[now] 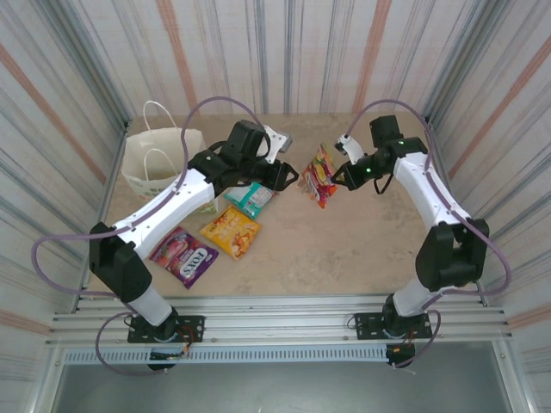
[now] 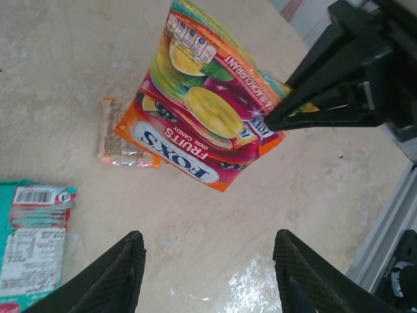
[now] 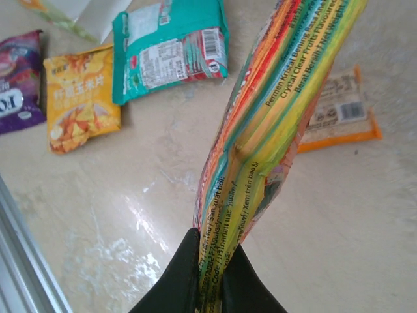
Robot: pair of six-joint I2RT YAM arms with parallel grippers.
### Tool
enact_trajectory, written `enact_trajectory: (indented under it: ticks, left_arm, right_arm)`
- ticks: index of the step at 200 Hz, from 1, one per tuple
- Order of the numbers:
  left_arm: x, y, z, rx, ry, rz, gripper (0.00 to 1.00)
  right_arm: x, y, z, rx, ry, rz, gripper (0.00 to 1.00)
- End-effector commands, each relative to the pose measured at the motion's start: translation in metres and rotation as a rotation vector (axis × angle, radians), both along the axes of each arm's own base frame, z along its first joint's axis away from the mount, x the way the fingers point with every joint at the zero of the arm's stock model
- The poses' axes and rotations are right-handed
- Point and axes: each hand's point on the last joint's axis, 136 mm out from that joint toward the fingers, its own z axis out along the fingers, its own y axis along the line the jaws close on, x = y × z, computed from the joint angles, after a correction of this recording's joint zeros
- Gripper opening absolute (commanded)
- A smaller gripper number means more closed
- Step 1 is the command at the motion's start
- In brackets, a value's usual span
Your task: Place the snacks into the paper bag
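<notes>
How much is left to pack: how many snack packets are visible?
5: purple packet, yellow packet, teal packet and orange packet lie on the table; red packet hangs in the right hand. More may hide in the bag.

A beige, stone-look tabletop [image 1: 362, 249] with faint mottling carries everything; the wrist views catch a bright patch of glare [image 3: 130, 254] on it. Corrugated wall panels [image 1: 284, 52], striped in white, grey and rust, close in the tabletop at the far side, left and right. An aluminium rail frame [image 1: 284, 323] runs along the tabletop's near edge, with a slotted strip [image 1: 284, 354] just beyond it and a plain grey surface [image 1: 284, 387] below.
</notes>
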Motion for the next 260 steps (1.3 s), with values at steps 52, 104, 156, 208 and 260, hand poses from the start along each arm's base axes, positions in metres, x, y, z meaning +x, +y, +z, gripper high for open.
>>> enact_trajectory:
  ticks: [52, 104, 156, 208, 260]
  left_arm:
    - [-0.024, -0.027, 0.052, -0.147, -0.274, -0.297, 0.61]
    - [-0.041, -0.022, 0.063, -0.110, -0.422, -0.442, 0.64]
    - [-0.044, -0.008, 0.072, -0.047, -0.536, -0.469, 0.68]
    - [-0.062, -0.019, 0.068, -0.065, -0.497, -0.606, 0.66]
    - [-0.080, -0.036, 0.062, -0.110, -0.438, -0.723, 0.53]
  right_arm:
    - [-0.057, -0.005, 0.109, 0.009, -0.544, 0.316, 0.00]
    - [-0.088, -0.005, 0.129, 0.092, -0.588, 0.393, 0.00]
    - [-0.097, -0.003, 0.123, 0.101, -0.550, 0.418, 0.00]
    - [-0.099, 0.006, 0.120, 0.136, -0.521, 0.452, 0.00]
    - [-0.097, 0.015, 0.117, 0.174, -0.506, 0.478, 0.00]
